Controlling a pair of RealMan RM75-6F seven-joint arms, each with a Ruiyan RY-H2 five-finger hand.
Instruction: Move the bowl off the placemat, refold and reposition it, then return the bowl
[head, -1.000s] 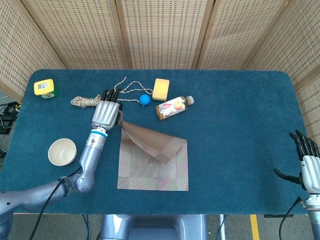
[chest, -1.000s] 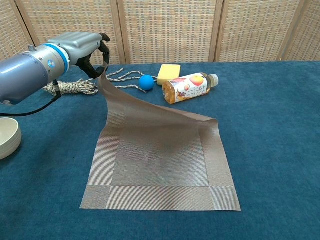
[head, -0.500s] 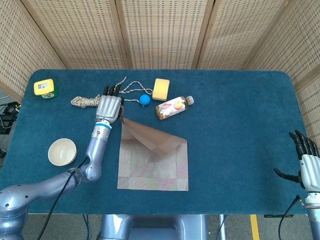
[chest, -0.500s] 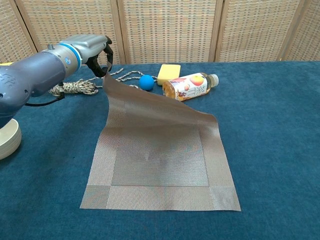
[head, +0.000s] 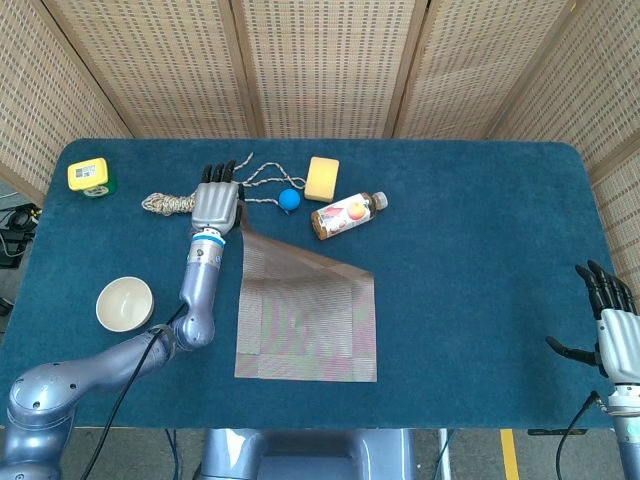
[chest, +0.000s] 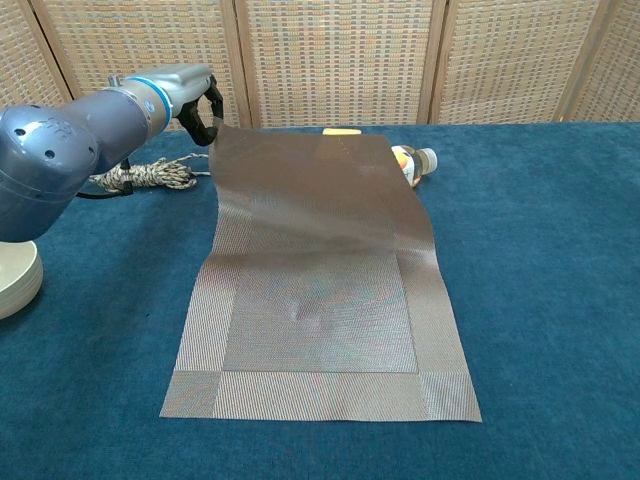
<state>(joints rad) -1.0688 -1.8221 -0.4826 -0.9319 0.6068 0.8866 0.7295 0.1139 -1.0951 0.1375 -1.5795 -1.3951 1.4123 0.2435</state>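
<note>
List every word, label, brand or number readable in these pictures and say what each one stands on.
No text can be read here.
bottle: printed label with orange fruit art, lettering too small and blurred.
yellow tape measure: a pale label on top, unreadable.
placemat, bowl, sponge: no print visible.

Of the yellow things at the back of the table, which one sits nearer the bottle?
The yellow sponge, just behind and left of the bottle with the blue ball beside it. The yellow tape measure sits far off at the back left corner.
</note>
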